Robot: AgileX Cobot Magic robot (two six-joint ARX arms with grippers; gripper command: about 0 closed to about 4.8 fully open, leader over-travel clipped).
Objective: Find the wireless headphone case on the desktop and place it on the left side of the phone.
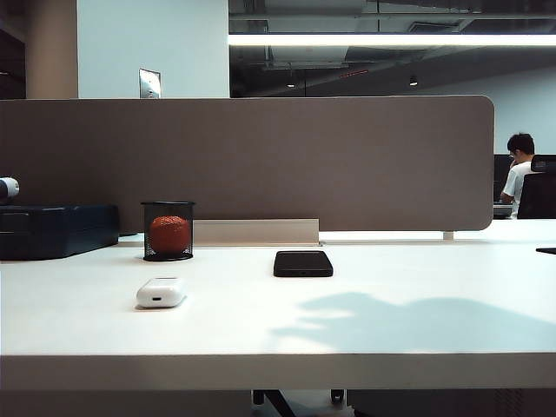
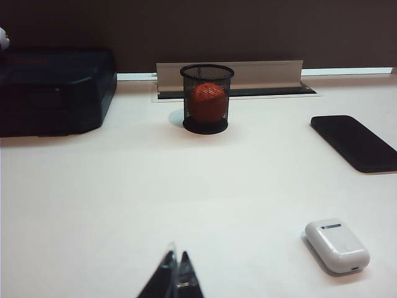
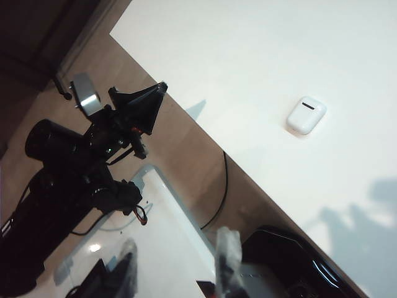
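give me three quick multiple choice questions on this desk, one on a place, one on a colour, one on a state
1. In the exterior view, the wireless headphone case lies:
A) on the phone
B) left of the phone, nearer the front edge
C) right of the phone

2. The ball in the black mesh cup is:
A) green
B) orange
C) blue

3. The right hand, beyond the desktop's edge, is:
A) open, empty
B) shut on the case
C) shut on the phone

Answers:
1. B, the case sits apart to the phone's left.
2. B, orange shows through the mesh.
3. A, its fingers stand apart with nothing between them; the left hand hovers shut just short of the desktop.
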